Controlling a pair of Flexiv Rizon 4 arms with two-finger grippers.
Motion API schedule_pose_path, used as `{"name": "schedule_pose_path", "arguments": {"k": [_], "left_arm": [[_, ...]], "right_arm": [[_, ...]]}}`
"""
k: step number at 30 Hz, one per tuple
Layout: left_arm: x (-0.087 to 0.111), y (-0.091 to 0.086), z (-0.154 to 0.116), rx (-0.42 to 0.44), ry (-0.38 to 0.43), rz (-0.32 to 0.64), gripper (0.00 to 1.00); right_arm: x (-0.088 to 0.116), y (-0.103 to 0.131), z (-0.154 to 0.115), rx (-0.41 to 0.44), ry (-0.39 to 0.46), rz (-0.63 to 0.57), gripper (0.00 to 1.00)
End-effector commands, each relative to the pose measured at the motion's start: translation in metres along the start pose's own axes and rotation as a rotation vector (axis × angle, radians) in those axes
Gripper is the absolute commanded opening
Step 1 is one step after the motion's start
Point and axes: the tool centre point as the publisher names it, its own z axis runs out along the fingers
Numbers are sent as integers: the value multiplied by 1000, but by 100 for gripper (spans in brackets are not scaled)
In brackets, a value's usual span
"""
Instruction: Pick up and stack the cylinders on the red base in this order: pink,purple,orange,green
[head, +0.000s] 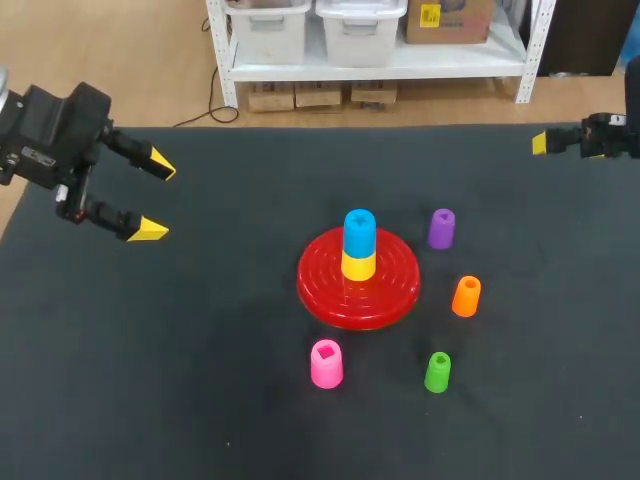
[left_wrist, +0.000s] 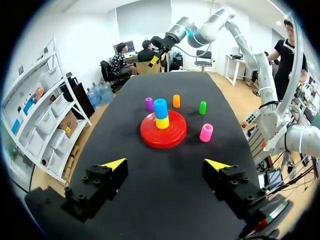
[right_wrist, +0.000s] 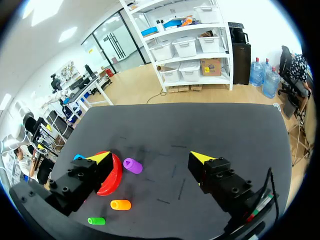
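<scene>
The red base lies mid-table with a yellow cylinder and a blue one stacked on its post. The pink cylinder stands in front of the base. The purple cylinder, orange cylinder and green cylinder stand to its right. My left gripper hangs open at the table's far left, empty. My right gripper is open at the far right, empty.
The black table has bare room on its left half and along the front. My right arm shows across the table in the left wrist view.
</scene>
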Motion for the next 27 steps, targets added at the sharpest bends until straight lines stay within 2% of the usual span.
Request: {"name": "schedule_pose_path", "arguments": {"k": [1,6,11,18,22,27], "left_arm": [[1,-1,0,-3,-3,2,100],[1,-1,0,-3,-3,2,100],[1,-1,0,-3,-3,2,100],[1,-1,0,-3,-3,2,100],[1,-1,0,-3,-3,2,100],[1,-1,0,-3,-3,2,100]], "right_arm": [[-1,4,1,-11,10,-2,100],[-7,48,8,-49,75,-153,100],[4,93,24,-42,192,-309,100],[38,143,35,-61,343,-475,100],[62,174,45,-23,447,-550,100],[89,218,46,-84,487,-665,100]]}}
